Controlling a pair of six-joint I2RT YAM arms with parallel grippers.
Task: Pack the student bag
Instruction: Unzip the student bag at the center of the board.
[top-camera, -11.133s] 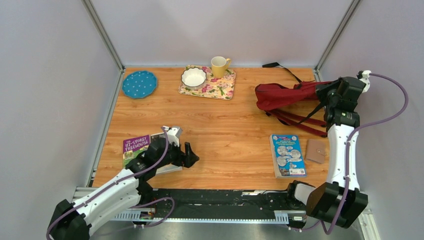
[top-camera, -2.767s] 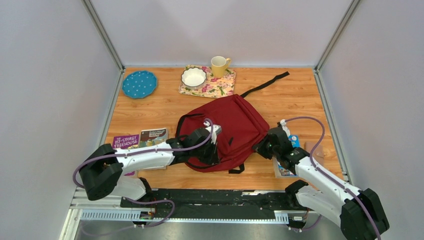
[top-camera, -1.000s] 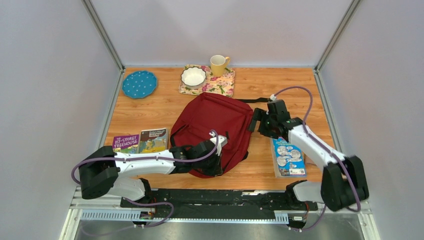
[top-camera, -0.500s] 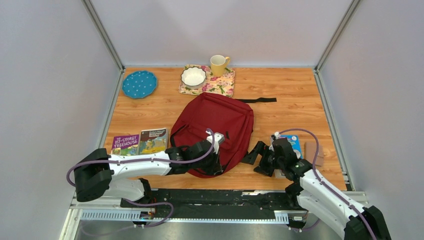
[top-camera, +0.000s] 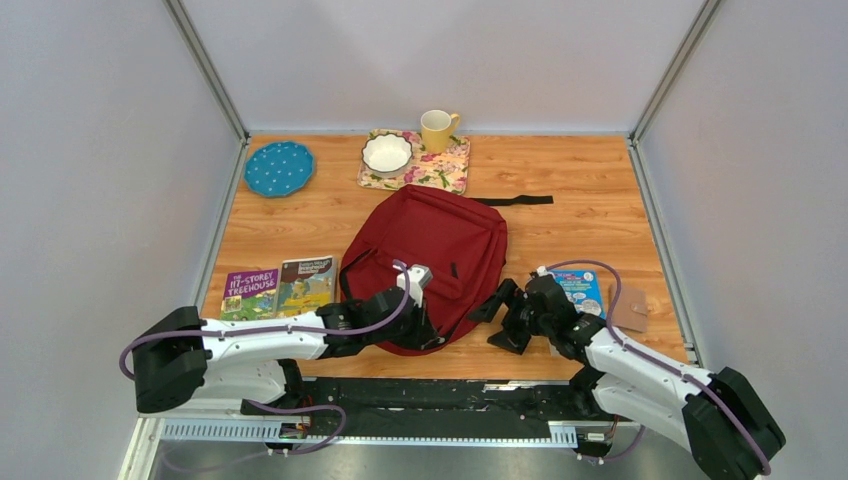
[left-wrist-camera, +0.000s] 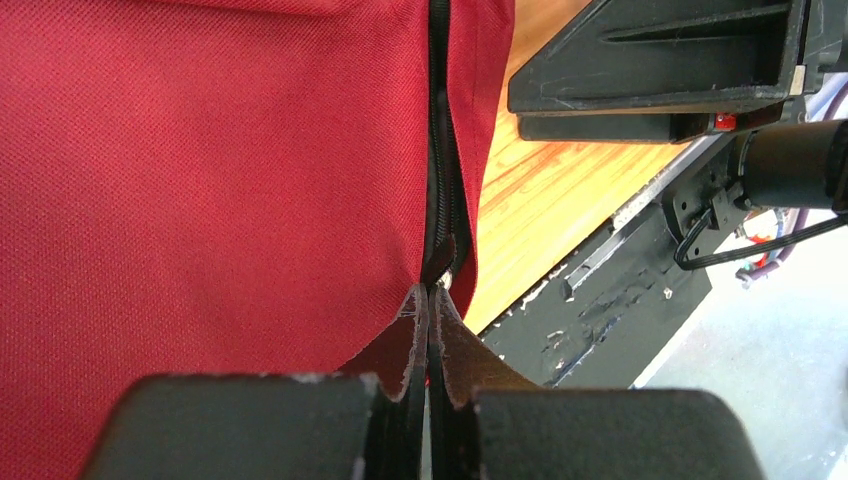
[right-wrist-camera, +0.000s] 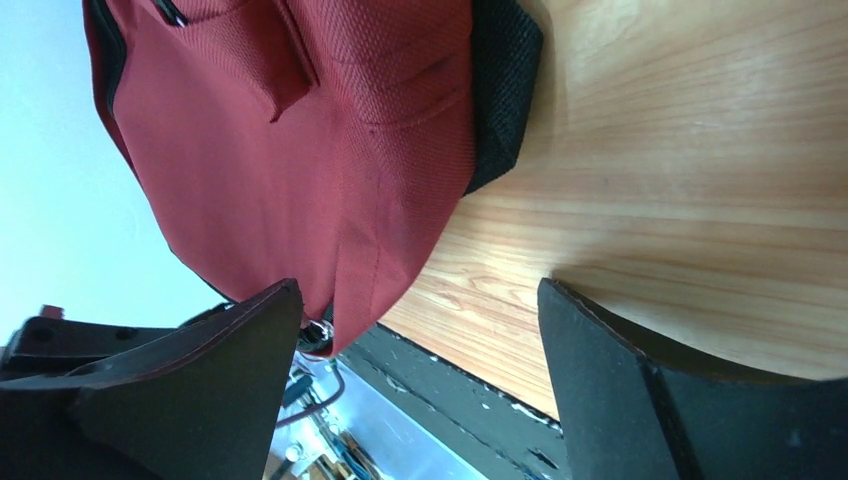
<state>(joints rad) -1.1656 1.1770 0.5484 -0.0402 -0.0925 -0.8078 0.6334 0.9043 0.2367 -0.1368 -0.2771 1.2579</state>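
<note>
Zipper (left-wrist-camera: 437, 150) at closed left end effector (left-wrist-camera: 428, 300)

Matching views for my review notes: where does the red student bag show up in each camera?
Top external: student bag lies mid-table, centre of picture.
Left wrist: its red fabric fills left and centre.
Right wrist: upper left of picture.
Shared landmark: wooden table at the bag's edge.

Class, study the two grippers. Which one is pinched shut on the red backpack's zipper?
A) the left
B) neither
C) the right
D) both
A: the left gripper is clamped shut on the zipper end of the student bag, while the right gripper stands wide open beside it.
</note>
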